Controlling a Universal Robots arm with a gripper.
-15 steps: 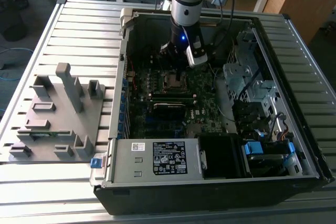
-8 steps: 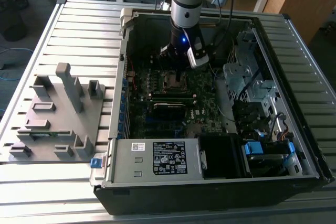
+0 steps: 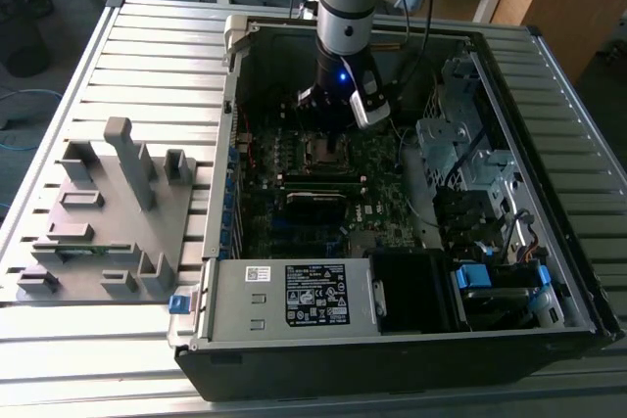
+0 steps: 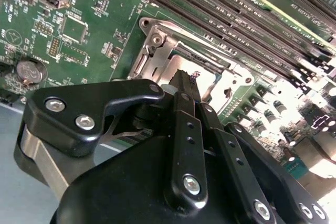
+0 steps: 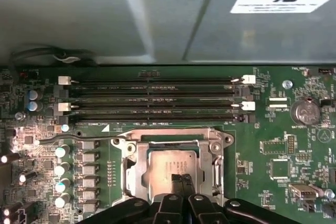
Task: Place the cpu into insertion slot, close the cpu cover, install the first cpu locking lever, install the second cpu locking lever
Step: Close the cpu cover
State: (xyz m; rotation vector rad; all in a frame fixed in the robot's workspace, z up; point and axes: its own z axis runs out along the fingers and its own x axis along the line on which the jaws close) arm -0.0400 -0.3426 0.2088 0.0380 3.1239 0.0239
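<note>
The tool (image 5: 181, 178), fingers pressed together, is standing over the cpu (image 5: 170, 161) edge. The cpu is lying inside the insertion slot (image 5: 135, 174), its silver rim closely framing it and the memory slots (image 5: 152, 90) running just beside.

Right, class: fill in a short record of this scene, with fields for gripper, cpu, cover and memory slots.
cpu: flat in the insertion slot
cpu cover: silver frame around the cpu; latched or not, cannot tell
gripper: shut, fingertips on or just above the cpu
memory slots: four long slots beside the insertion slot
</note>
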